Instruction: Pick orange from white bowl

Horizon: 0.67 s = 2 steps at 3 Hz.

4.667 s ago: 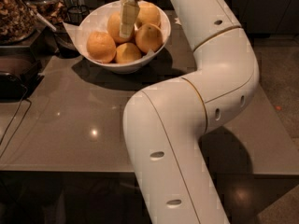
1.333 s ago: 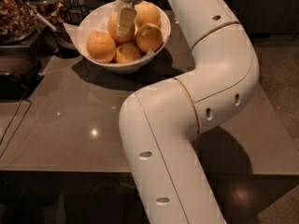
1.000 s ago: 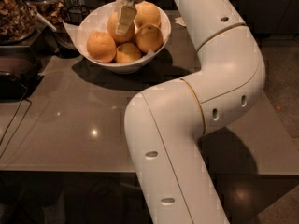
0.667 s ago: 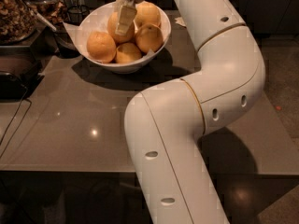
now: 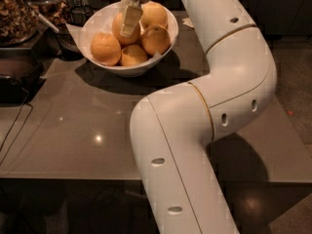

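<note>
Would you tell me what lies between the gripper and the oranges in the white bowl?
Nothing shows there in the camera view: the gripper hangs over the white bowl, overlapping the rear-left orange.

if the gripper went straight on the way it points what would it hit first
Most likely the back middle orange in the white bowl: the gripper hangs right over it, pointing down. Depth is unclear.

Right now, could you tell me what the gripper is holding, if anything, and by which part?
It cannot be told: the gripper is down in the white bowl, over the middle orange, but no hold shows.
</note>
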Motion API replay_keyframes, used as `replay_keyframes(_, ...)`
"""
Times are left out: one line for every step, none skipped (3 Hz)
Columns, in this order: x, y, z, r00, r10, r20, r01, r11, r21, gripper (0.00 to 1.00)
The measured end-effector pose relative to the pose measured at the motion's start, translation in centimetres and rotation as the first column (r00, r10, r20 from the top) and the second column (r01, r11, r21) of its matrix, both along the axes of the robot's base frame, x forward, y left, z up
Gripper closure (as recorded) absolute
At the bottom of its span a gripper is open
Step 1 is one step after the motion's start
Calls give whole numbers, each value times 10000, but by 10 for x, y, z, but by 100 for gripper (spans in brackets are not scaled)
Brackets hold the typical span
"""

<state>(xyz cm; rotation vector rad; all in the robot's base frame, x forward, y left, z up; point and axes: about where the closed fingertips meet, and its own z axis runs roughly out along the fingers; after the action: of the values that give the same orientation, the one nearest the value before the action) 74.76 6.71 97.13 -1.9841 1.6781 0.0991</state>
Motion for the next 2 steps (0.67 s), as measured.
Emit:
replay_keyframes(0,0,0,10000,0,0,0,10000,0,34)
replay_keyframes(0,0,0,10000,0,0,0,10000,0,11)
